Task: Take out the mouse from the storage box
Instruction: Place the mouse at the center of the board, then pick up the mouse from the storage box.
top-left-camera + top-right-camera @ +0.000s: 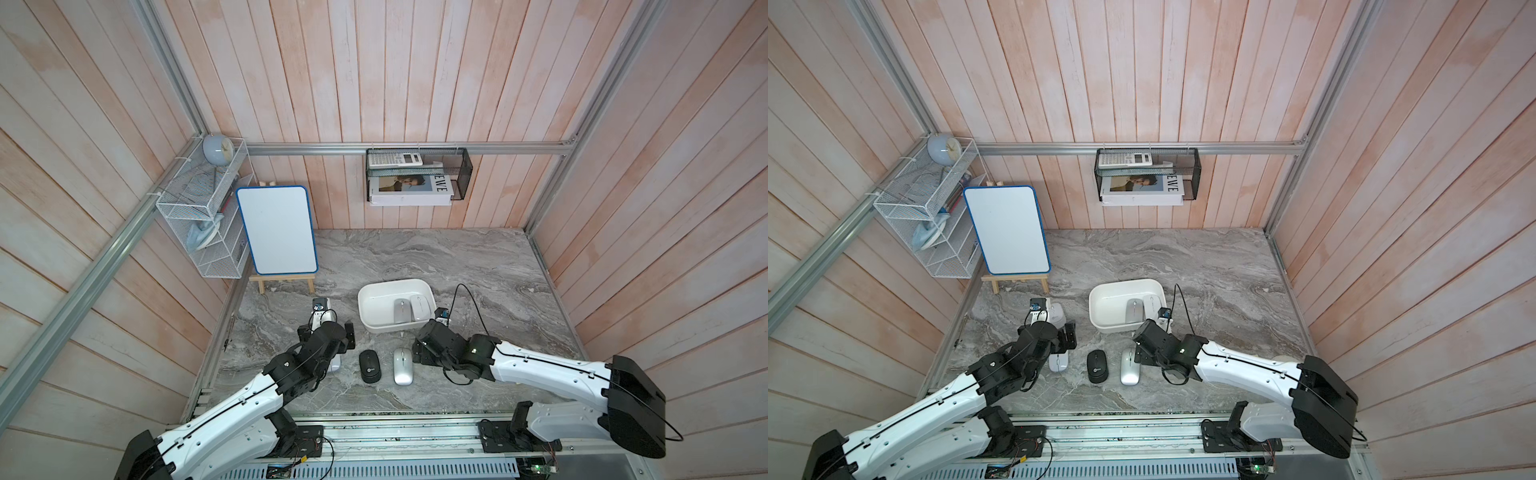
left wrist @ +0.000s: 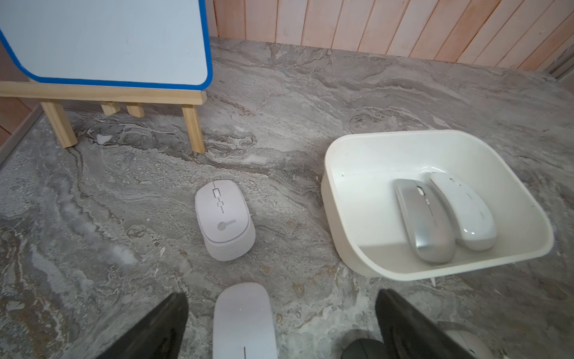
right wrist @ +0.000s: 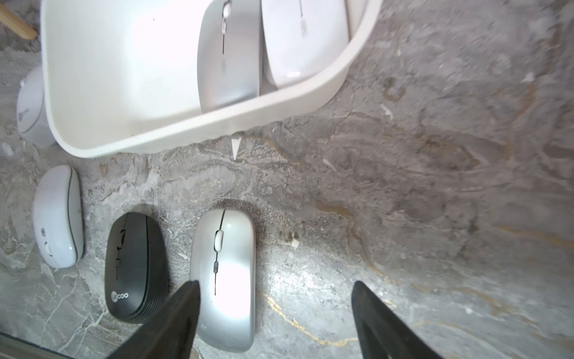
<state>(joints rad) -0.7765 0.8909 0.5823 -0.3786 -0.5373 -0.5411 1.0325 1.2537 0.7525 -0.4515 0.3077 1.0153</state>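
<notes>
The white storage box (image 1: pixel 390 330) stands mid-table and holds a silver mouse (image 1: pixel 401 311) and a white mouse (image 1: pixel 420 307) side by side, also seen in the left wrist view as the silver mouse (image 2: pixel 425 220) and the white mouse (image 2: pixel 462 211). In front of the box a second silver mouse (image 3: pixel 223 273) lies flat on the marble. My right gripper (image 3: pixel 275 286) hangs open just above it, one finger over its edge and nothing held. My left gripper (image 2: pixel 281 296) is wide open over a flat white mouse (image 2: pixel 243 320).
A black mouse (image 3: pixel 133 264) lies between the flat white mouse (image 3: pixel 57 214) and the silver one on the table. A rounded white mouse (image 2: pixel 222 217) sits left of the box. A whiteboard on an easel (image 1: pixel 277 230), a wire rack (image 1: pixel 203 216) and a mesh basket (image 1: pixel 417 174) stand at the back.
</notes>
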